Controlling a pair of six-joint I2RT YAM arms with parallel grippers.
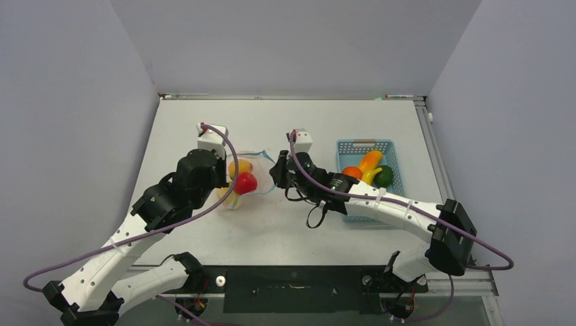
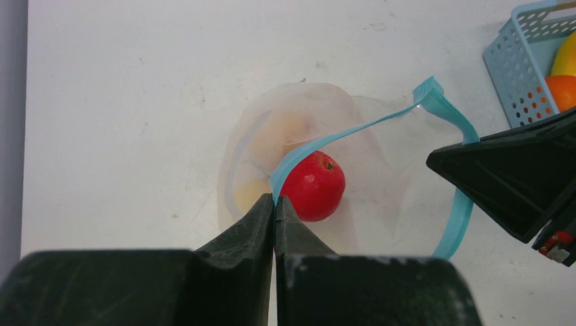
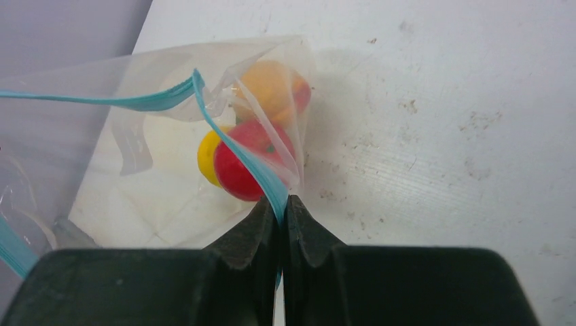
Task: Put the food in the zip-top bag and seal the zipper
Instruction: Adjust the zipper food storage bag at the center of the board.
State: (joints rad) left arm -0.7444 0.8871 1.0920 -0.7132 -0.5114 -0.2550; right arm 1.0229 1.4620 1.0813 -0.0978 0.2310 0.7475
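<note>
On the table (image 1: 285, 227), left of the basket (image 1: 353, 145), the zip-top bag (image 2: 380, 180) lies holding some food (image 2: 314, 185). The left tool (image 2: 274, 204) and right tool (image 3: 282, 204) each clamp the zipper (image 2: 353, 131), apparently to spread the mouth.

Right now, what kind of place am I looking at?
Likely a robot lab test cell, not a kitchen: a white table boxed in by blank grey walls, a left arm and right arm bolted at its edge, and toy fruit in a basket.
</note>
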